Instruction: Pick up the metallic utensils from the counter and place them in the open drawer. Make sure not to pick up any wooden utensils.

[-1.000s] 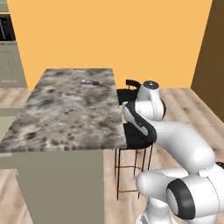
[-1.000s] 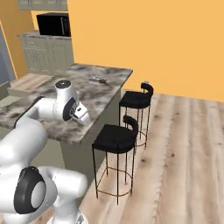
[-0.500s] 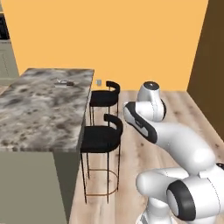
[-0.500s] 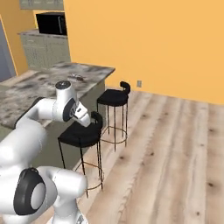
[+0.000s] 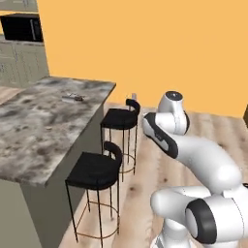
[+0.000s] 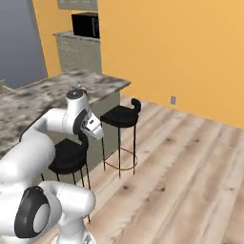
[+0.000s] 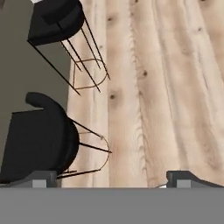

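On the counter lie the metallic utensils near its far end; 2 stools stand beside it.

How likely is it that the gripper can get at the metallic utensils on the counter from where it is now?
Probably not yet: the open gripper points down at the wooden floor beside the stools, while the metallic utensils lie far across the counter.
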Tool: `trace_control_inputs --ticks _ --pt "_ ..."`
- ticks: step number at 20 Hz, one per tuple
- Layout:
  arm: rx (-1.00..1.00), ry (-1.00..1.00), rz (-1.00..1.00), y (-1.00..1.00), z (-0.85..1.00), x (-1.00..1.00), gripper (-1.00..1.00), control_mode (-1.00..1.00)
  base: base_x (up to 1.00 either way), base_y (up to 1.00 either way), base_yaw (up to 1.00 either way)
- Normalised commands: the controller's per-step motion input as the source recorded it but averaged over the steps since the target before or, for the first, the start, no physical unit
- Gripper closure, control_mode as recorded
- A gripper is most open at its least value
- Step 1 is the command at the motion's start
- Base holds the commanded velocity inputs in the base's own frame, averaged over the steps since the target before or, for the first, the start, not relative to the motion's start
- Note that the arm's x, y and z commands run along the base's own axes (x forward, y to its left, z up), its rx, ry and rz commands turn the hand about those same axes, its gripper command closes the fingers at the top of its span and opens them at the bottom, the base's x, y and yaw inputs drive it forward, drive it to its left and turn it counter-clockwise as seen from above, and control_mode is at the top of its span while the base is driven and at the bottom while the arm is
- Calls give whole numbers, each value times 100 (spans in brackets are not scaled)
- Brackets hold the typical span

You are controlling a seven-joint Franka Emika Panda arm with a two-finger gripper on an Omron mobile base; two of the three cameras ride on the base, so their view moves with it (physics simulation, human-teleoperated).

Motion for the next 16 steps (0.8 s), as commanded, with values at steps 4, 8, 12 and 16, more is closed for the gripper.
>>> trace_control_inputs --ticks 4,8,12,16 --pt "0 0 0 0 0 0 -100 100 85 -80 64" --pt "0 0 0 0 0 0 -100 100 77 -88 63" --pt "0 0 0 0 0 0 -100 100 73 -93 59" --pt "0 0 0 0 0 0 -100 100 57 -100 54"
